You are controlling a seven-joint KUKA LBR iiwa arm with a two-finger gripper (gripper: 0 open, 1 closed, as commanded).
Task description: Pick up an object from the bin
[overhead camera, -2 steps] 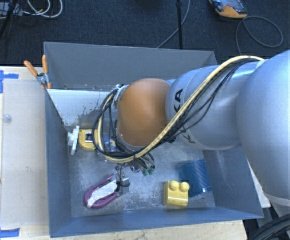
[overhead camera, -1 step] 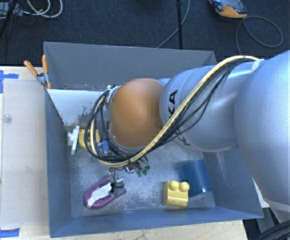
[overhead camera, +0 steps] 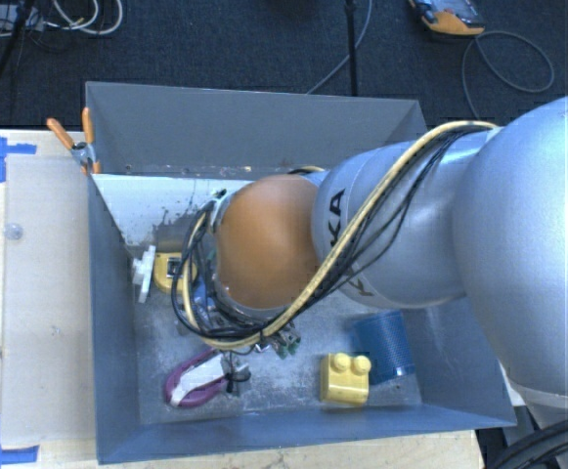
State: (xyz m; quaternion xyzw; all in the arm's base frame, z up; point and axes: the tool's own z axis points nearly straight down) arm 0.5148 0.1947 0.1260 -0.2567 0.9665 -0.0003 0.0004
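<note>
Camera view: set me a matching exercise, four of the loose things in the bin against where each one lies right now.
Things:
1. yellow plastic toy brick with two studs
2. blue ribbed cylinder
3. purple and white curved loop
4. small white and yellow piece

Places:
A. low in the view, left of the middle
B. furthest right
C. furthest left, higher up in the view
D. low in the view, right of the middle

Pairs: 1-D, 2-B, 3-A, 4-C

One brick (overhead camera: 345, 378), one cylinder (overhead camera: 384, 345), one purple loop (overhead camera: 194, 380)
</note>
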